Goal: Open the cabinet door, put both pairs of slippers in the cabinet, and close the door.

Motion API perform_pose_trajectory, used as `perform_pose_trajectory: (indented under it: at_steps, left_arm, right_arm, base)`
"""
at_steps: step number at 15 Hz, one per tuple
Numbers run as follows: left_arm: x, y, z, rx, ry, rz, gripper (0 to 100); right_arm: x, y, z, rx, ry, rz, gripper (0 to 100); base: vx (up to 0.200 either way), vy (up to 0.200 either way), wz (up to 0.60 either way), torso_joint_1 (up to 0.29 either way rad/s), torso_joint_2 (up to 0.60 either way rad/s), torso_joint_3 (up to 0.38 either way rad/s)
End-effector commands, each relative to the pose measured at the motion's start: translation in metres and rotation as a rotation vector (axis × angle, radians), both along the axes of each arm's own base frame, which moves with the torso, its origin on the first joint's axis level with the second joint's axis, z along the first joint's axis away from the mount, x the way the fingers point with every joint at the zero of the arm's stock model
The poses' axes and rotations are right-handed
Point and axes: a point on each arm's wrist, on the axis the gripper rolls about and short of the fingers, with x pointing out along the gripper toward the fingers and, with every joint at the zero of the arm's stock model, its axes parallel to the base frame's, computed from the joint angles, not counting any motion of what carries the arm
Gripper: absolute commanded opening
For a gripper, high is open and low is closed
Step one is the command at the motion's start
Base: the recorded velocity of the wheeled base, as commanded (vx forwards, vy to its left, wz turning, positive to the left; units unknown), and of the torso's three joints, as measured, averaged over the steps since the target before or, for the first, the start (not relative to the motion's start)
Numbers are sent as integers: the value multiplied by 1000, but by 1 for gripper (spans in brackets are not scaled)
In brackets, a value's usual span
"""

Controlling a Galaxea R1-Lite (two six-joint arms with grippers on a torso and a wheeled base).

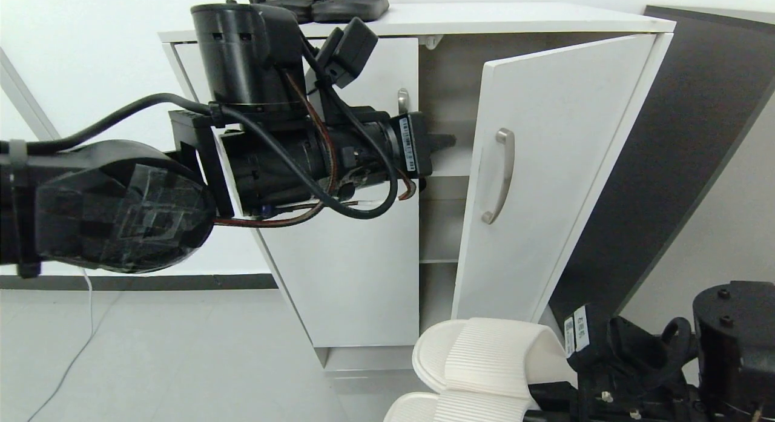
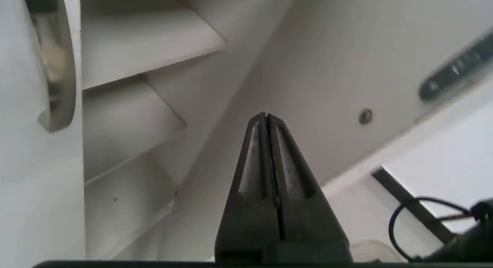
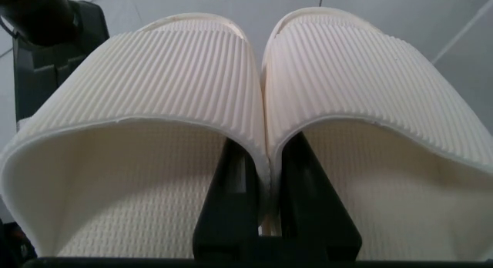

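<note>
Here, the left claw (image 1: 445, 141) is closed on nothing, at the gap beside the cabinet's (image 1: 514, 23) open right door (image 1: 557, 186). The right claw (image 3: 266, 202) grips 2 white slippers (image 1: 484, 367) low before the cabinet. 2 dark slippers (image 1: 327, 4) sit at its top's front edge.

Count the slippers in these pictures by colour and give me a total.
White slippers: 2, clamped in the right gripper
Dark slippers: 2, lying on top of the cabinet, partly cut off by the head view's top edge
Total: 4
</note>
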Motion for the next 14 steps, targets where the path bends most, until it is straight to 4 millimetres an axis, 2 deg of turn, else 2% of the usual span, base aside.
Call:
perform_pose_trajectory:
  at_steps: [1, 4, 8, 12, 14]
  left_arm:
    - [4, -5, -5, 7, 11, -2, 0]
    - [0, -13, -3, -7, -3, -29, 0]
    - [-10, -46, -12, -45, -39, -115, 0]
    - [-11, -49, -13, -50, -46, -117, 0]
    - [-7, -41, -9, -60, -60, -89, 0]
  right_arm:
    - [-3, 1, -2, -8, 0, 14, 0]
    - [-8, 2, -5, -17, 6, 37, 0]
    - [-14, -1, -4, -10, 0, 52, 0]
    - [-14, 0, -4, -11, 3, 58, 0]
    - [-12, 1, -3, -7, 2, 49, 0]
  base:
    - [0, 0, 0, 0, 0, 0]
    - [-200, 0, 0, 9, 1, -1]
    - [-200, 0, 0, 0, -2, -1]
    - [0, 0, 0, 0, 0, 0]
    - [0, 0, 0, 0, 0, 0]
